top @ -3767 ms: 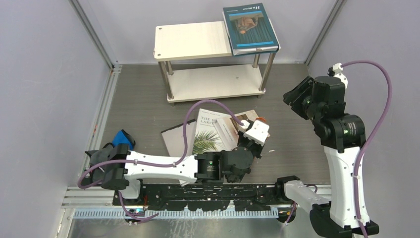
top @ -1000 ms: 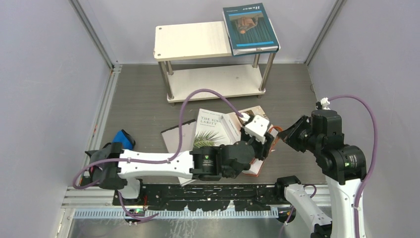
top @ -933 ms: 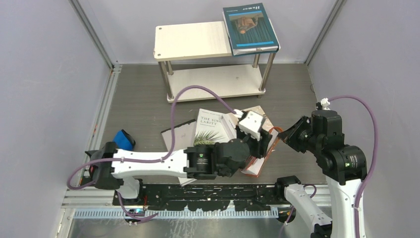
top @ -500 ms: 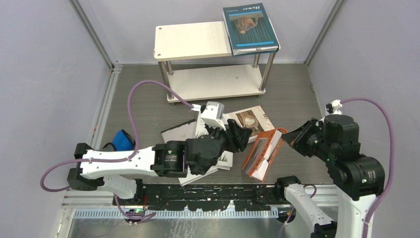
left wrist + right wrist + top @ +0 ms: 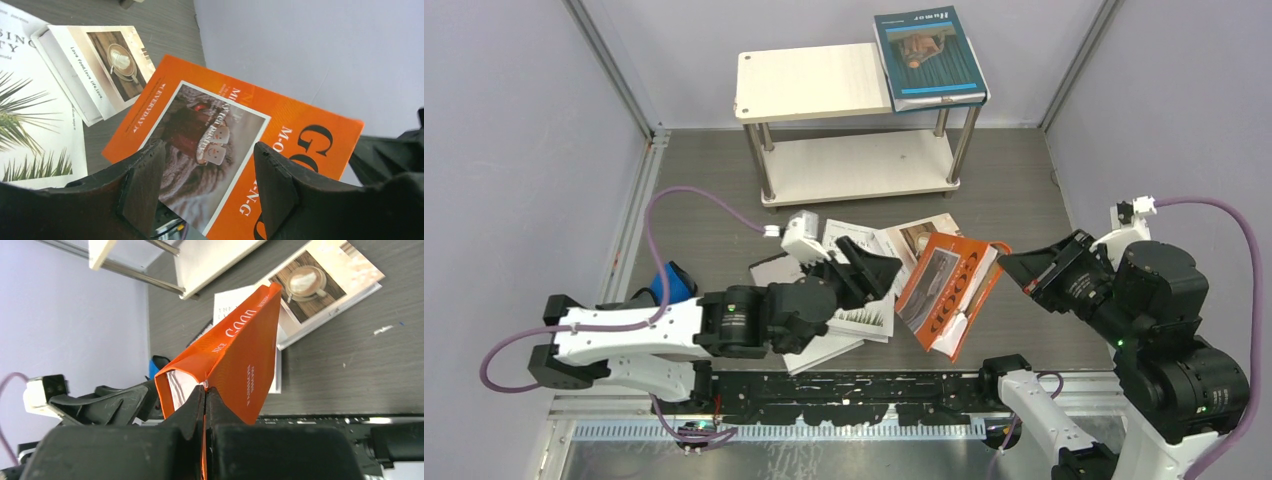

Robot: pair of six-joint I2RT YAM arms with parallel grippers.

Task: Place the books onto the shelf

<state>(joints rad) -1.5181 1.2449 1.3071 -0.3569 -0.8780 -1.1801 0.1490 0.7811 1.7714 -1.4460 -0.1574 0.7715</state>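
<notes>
Progress stood at one of five: the teal book lay on the shelf, overhanging the right end of its top board. The orange book hung tilted above the table, clamped at its cover edge by the right gripper, which only the right wrist view made plain. The left wrist view showed the left gripper spread, grasping nothing. The palm-leaf book, cup-photo book and grey book lay unshelved on the table

Both arms are built of smooth white shell links between bulky black joint housings. A purple cable loops along the left arm to a white wrist block; another arcs over the right arm. The end effector fingers are matte black.
</notes>
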